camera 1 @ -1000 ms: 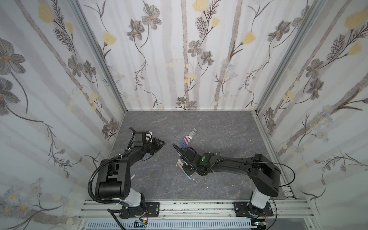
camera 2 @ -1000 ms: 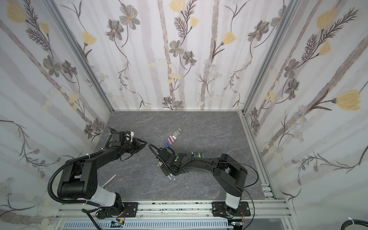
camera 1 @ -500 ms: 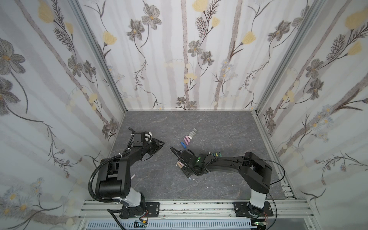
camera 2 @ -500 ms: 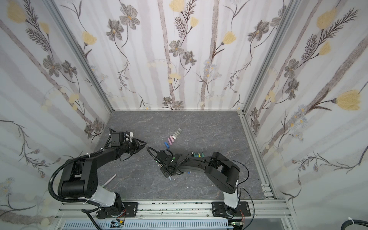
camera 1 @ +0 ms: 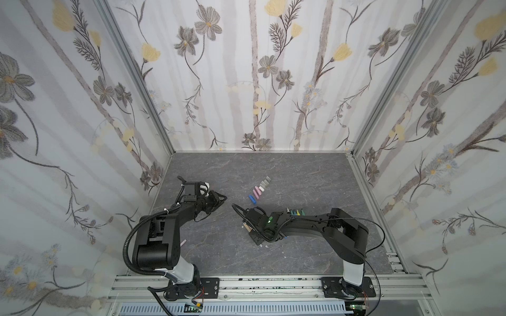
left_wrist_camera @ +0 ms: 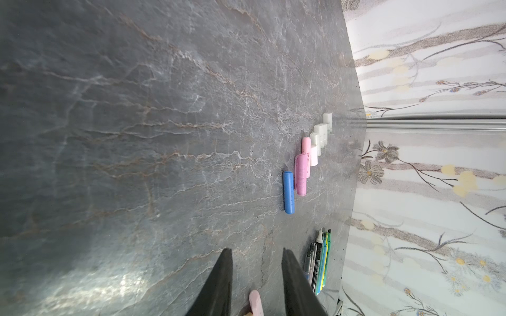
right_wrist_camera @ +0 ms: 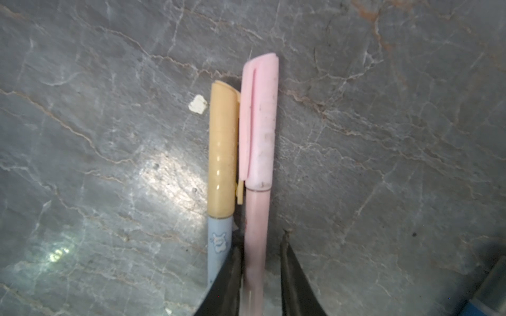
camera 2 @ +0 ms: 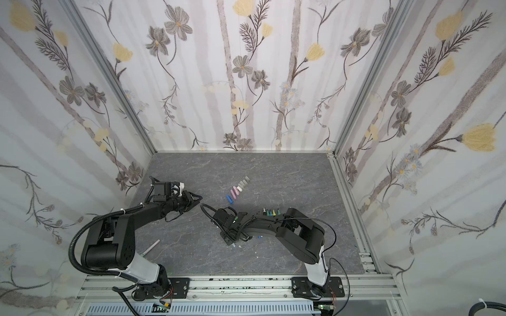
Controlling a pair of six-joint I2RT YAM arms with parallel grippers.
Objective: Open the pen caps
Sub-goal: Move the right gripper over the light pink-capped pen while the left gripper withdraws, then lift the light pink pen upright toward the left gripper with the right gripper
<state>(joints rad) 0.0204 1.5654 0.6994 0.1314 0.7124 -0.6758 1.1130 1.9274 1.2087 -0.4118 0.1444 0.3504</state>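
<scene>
A pink pen [right_wrist_camera: 256, 219] with its pink cap [right_wrist_camera: 260, 120] on lies beside a light blue pen [right_wrist_camera: 219, 246] with a tan cap [right_wrist_camera: 223, 153]. My right gripper [right_wrist_camera: 261, 235] straddles the pink barrel, open: one finger touches it and a small gap is left at the other. In both top views it [camera 1: 253, 236] [camera 2: 228, 240] is low over these pens. Loose pen caps [camera 1: 258, 190] [camera 2: 237, 190] lie in a row: blue [left_wrist_camera: 288, 191], pink [left_wrist_camera: 301, 175], white [left_wrist_camera: 317, 139]. My left gripper [left_wrist_camera: 257, 250] [camera 1: 220, 198] is open, with a pink tip [left_wrist_camera: 256, 301] between its jaws, clear of both.
Several uncapped pens [camera 1: 294, 212] [camera 2: 271, 212] [left_wrist_camera: 319, 262] lie side by side behind my right forearm. One pale pen [camera 1: 183, 242] [camera 2: 152, 247] lies by the left arm's base. A white crumb [right_wrist_camera: 197, 104] sits next to the tan cap. Papered walls enclose the grey table [camera 1: 301, 177].
My right arm has folded in a little and its jaws have narrowed around the pink pen. The left arm has stayed where it was.
</scene>
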